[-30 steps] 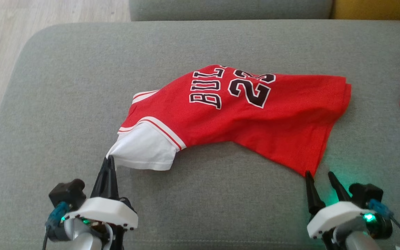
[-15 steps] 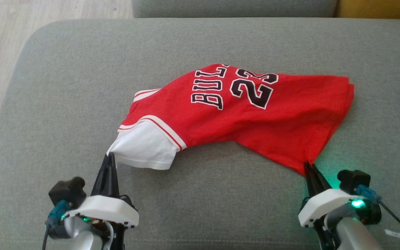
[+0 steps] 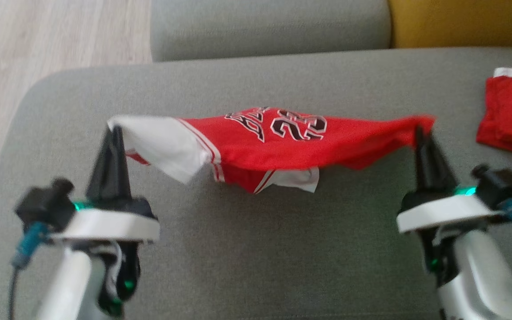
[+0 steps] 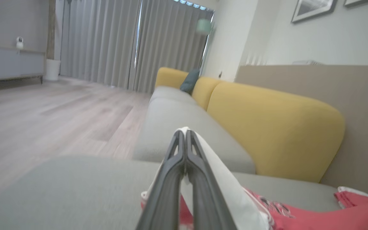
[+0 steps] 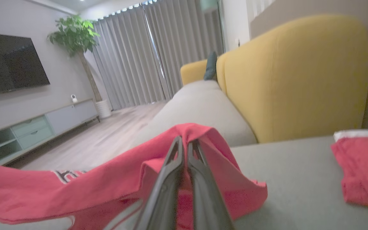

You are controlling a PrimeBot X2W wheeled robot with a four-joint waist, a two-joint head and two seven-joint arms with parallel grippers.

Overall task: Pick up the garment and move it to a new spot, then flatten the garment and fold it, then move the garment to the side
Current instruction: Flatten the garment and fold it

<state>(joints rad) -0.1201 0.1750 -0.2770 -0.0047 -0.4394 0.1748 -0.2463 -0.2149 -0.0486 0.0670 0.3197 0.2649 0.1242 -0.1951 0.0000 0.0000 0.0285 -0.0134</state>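
Head view: two end effectors with one garment between them. The left end effector [image 3: 114,132] is clamped shut on the white sleeve of the red garment [image 3: 282,142]. The right end effector [image 3: 418,132] is clamped shut on a red corner at the opposite end. A second ago the right one stood open at that corner and the garment lay flat on the grey sofa seat [image 3: 256,249]. Now the garment hangs stretched between both, over the middle of the seat; I cannot tell whether its lowest fold touches. One other red cloth [image 3: 509,111] lies far right, well apart.

Left wrist view: two fingers pressed together, with white fabric pinched at their tips.

Right wrist view: two fingers pressed together on a raised red fold. The red cloth lies to the right, near one yellow backrest [image 5: 299,73].
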